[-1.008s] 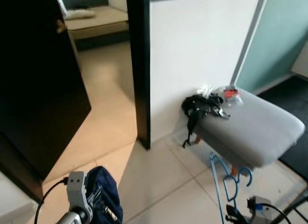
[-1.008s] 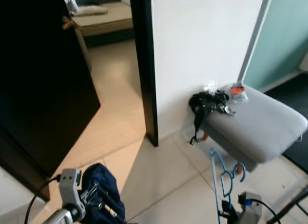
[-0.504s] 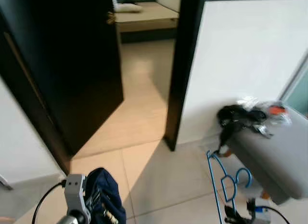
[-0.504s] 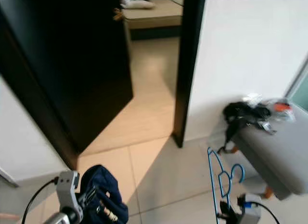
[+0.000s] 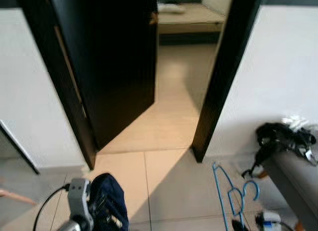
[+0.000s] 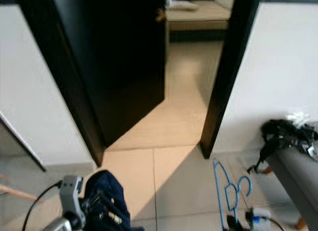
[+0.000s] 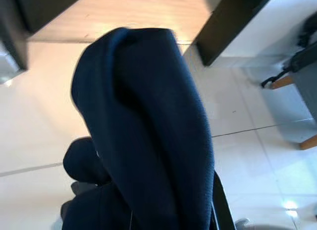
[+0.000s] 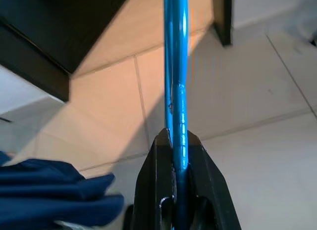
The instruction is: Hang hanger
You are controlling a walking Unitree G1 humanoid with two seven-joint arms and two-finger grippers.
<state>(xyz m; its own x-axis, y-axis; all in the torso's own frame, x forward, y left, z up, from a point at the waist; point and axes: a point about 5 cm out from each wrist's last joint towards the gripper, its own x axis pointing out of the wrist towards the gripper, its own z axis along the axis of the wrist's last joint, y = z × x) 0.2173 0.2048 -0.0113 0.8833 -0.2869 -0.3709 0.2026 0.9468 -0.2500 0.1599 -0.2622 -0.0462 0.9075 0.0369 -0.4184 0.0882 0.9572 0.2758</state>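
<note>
In the left eye view, the blue hanger point(image 5: 229, 201) stood up from the right hand point(image 5: 237, 225) low down by the floor, just in front of the grey bench point(image 5: 298, 176). A black bag point(image 5: 280, 137) lay on the end of the bench. The left hand point(image 5: 99, 213) was low on the other side with a dark blue cloth point(image 5: 110, 203) bunched on it. Ahead was an open doorway point(image 5: 186, 87) with a dark door point(image 5: 109, 62) swung back. No rail or hook was there to see, so I think the hanging was not done yet; the robot was only carrying the hanger.

The right eye view showed the same things, with the bed point(image 6: 196, 12) far off through the doorway.

The left wrist view showed the cloth up close. It covered the black fingers, so I cannot tell if they were apart or together, but the cloth looked to be held there.

The right wrist view showed what the eye views could not: the two black fingers point(image 8: 198, 190) were pressed tight on the thin blue hanger bar, which ran straight out over the floor tiles
</note>
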